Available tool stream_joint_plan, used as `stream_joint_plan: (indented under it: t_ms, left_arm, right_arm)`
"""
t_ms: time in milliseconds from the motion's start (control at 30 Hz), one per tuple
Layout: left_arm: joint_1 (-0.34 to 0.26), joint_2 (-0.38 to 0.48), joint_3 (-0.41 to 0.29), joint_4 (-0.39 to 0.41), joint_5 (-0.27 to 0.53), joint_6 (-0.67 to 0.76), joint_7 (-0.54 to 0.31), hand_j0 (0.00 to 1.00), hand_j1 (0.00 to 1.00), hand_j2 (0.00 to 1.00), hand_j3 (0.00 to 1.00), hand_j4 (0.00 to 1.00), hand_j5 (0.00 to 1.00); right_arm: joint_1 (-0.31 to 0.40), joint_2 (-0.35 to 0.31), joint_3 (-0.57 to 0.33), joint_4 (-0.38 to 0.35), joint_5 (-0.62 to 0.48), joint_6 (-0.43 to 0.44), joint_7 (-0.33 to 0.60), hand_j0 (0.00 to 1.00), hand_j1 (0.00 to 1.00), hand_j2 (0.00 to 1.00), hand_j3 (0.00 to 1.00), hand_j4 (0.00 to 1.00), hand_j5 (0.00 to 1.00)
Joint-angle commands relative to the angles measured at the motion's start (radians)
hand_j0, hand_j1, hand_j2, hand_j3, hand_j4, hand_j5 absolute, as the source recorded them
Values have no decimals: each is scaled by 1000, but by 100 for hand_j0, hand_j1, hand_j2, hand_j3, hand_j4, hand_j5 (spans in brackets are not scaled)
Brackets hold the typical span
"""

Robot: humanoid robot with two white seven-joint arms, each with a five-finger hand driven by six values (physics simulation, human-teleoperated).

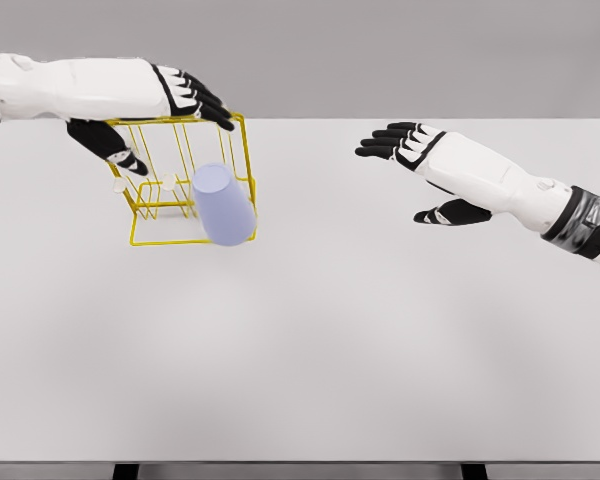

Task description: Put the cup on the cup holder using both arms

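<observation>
head view, white table (310,330) fills most of the frame, grey backdrop behind. yellow wire cup holder (185,185) stands upright on the far left part of the table, its frame a box of thin rods with white-tipped pegs low inside. pale lavender cup (223,205) sits at the holder's front right corner, tilted, its closed end facing up and toward the camera, the body overlapping the wire frame; cannot tell whether it hangs on a peg or leans on the wires. left hand (165,105) comes in from the left edge, forearm level, held over the top of the holder: the four black-and-white fingers (205,105) are stretched out along the top rail toward its right corner, the thumb points down behind the left side of the frame near a peg. fingers spread, not wrapped round any rod or the cup; contact with the top rail cannot be judged. right hand (420,160) reaches in from the right edge, well apart from holder and cup, hovering above the bare table, palm down, fingers extended leftward and loosely apart, thumb lower and splayed, holding nothing.
</observation>
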Motion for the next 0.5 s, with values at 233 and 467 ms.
stream_joint_plan:
  t_ms: [233, 467]
  left_arm:
    - [219, 283, 18, -247, 473, 3, 0, 100, 100, 100, 100, 100, 100]
    - [410, 257, 18, -249, 518, 3, 0, 100, 100, 100, 100, 100, 100]
  right_arm:
    - [0, 1, 0, -2, -7, 3, -1, 100, 100, 100, 100, 100, 100]
    - [0, 1, 0, -2, -7, 3, -1, 100, 100, 100, 100, 100, 100]
